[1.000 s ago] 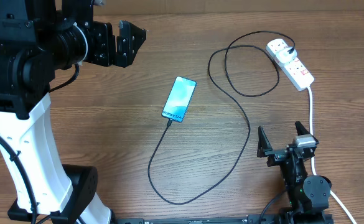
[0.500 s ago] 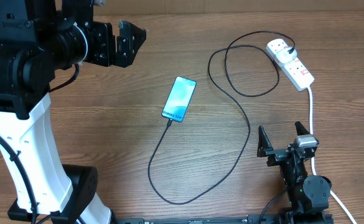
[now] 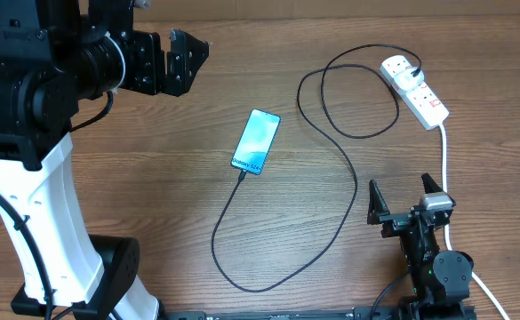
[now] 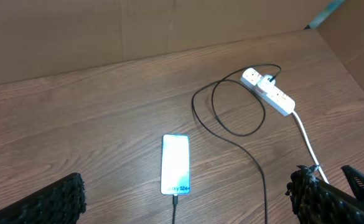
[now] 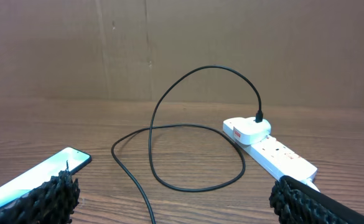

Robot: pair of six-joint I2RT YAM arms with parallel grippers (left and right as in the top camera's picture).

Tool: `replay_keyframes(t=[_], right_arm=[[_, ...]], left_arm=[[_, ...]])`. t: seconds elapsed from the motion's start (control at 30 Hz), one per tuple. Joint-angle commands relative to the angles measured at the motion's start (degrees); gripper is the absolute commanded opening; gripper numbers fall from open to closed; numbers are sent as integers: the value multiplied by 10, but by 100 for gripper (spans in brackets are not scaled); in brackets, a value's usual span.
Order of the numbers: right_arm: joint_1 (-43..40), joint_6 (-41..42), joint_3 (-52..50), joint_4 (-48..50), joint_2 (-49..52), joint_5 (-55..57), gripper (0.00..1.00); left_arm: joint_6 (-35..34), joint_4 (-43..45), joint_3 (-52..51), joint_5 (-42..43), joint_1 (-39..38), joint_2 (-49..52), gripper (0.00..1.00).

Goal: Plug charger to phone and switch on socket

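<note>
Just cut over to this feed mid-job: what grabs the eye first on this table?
The lit blue phone at the table's centre stands out first, with the black charger running from its lower edge in a long loop to the white socket at the far right. The left gripper, raised at far left, and the right gripper, near the front edge, both stand open and hold nothing.

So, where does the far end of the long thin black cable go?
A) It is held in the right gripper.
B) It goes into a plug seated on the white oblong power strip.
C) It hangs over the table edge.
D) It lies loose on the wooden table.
B: in the right wrist view the thin black cable arcs down into a white plug that sits on the white power strip.
</note>
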Motion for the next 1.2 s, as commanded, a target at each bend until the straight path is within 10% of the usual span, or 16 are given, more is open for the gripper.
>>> replay_keyframes(t=[0.0,0.9,1.17], right_arm=[[3,-2,-6,3,-7,6,100],[3,-2,-6,3,-7,6,100],[3,-2,-6,3,-7,6,100]], left_arm=[[-3,1,0,-3,-5,6,100],[4,1,-1,-33,-5,5,100],[0,59,-205,-50,-5,-58,100]])
